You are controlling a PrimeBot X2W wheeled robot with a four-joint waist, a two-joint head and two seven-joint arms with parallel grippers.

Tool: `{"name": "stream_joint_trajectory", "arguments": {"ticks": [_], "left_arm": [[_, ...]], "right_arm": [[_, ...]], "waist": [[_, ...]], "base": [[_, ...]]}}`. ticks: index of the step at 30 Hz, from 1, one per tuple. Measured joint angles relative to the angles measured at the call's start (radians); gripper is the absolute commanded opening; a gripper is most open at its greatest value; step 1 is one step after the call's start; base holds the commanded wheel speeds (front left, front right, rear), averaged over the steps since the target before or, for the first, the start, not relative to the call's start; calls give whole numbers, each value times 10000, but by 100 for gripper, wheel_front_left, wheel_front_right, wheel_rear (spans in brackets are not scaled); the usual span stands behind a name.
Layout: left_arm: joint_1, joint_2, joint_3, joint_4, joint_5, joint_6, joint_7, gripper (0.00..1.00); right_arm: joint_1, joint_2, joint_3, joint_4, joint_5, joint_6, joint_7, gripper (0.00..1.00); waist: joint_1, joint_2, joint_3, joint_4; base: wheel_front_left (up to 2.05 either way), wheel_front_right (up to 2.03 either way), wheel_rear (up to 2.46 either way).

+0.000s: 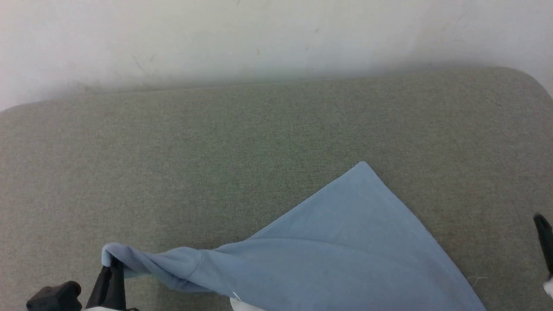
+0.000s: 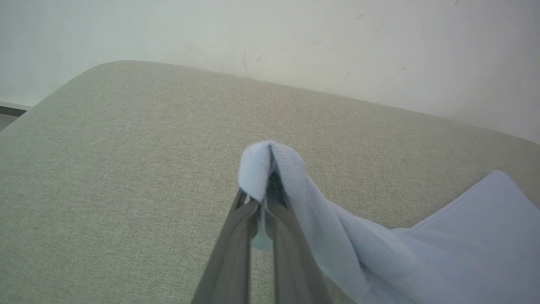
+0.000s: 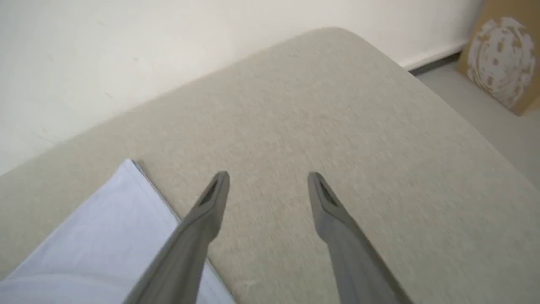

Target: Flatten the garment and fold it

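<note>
The garment [image 1: 345,242], light blue with a white part, lies on the grey-green padded table [image 1: 216,142] at the near middle and right, one corner pointing away from me. Its left part is pulled into a twisted rope toward my left gripper [image 1: 113,262], which is shut on a bunch of the cloth at the lower left. In the left wrist view the garment [image 2: 295,185] drapes over the closed gripper [image 2: 263,198]. My right gripper [image 3: 268,182] stands open above bare table, just right of the garment's [image 3: 105,228] edge, holding nothing. One dark finger [image 1: 545,242] shows at the head view's right edge.
A pale wall [image 1: 276,39] runs along the table's far edge. The table's right corner is rounded, with grey floor [image 3: 498,122] beyond it and a brown cardboard panel [image 3: 502,55] leaning there. Bare table spreads to the far side and the left.
</note>
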Motion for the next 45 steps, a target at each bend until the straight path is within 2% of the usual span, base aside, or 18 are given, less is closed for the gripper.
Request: {"name": "stream_joint_trajectory", "arguments": {"ticks": [3,6,14,22,23,24,25,28,32,36,39,42,45], "left_arm": [[-225,-42,-125,-65,40,-2,-13,0],[-597,-65,-261,-150,73,-10,-17,0],[-1533,-221,-683,-265,286,-127,-180,0],[-1995,-489,-915,21,324,-284,-453,0],[-2037,-522,-936,75,324,-288,-474,0],[-2052,-541,-953,127,322,-301,-525,0],[-2062,-564,-966,194,322,-334,-539,0],[-2119,-564,-961,391,291,-389,-548,0],[-2291,-529,-926,564,291,-477,-627,0],[-2457,-190,-665,552,314,-548,-671,0],[-2939,219,-443,420,391,-646,-617,0],[-3999,614,-274,393,395,-989,-506,0],[-5405,713,-253,926,297,-1402,-470,0]], "right_arm": [[-1455,0,1047,853,-203,0,-393,100],[-2830,-201,2374,1810,-378,0,-150,100],[-6006,-897,5026,4403,259,0,2046,100],[-7408,-1565,7158,5731,554,2,3689,100],[-7518,-1687,7361,5785,644,2,3893,93],[-7623,-1799,7555,5812,738,2,4111,93],[-7714,-1904,7699,5829,848,0,4297,48],[-7956,-2117,8006,5845,1170,-2,4638,0],[-7981,-2184,8456,5668,1526,-2,4126,0],[-7895,-2393,8790,5239,1432,0,2510,0],[-8016,-2727,8631,5068,1191,0,1409,0],[-8385,-2934,8255,5095,863,2,623,0],[-8933,-2917,7940,5267,552,2,81,0]], "waist": [[0,0,249,48],[2,0,540,138],[3,0,1361,608],[0,0,2020,1176],[-2,0,2069,1238],[-2,0,2114,1292],[-2,0,2153,1334],[-1,0,2223,1358],[0,0,2108,1275],[1,0,1861,1141],[0,0,1603,1026],[0,0,1331,897],[-1,0,1129,695]], "base": [[0,0,0],[0,0,0],[0,0,0],[0,0,0],[0,0,0],[0,0,0],[0,0,0],[0,0,0],[0,0,0],[0,0,0],[0,0,0],[0,0,0],[0,0,0]]}}
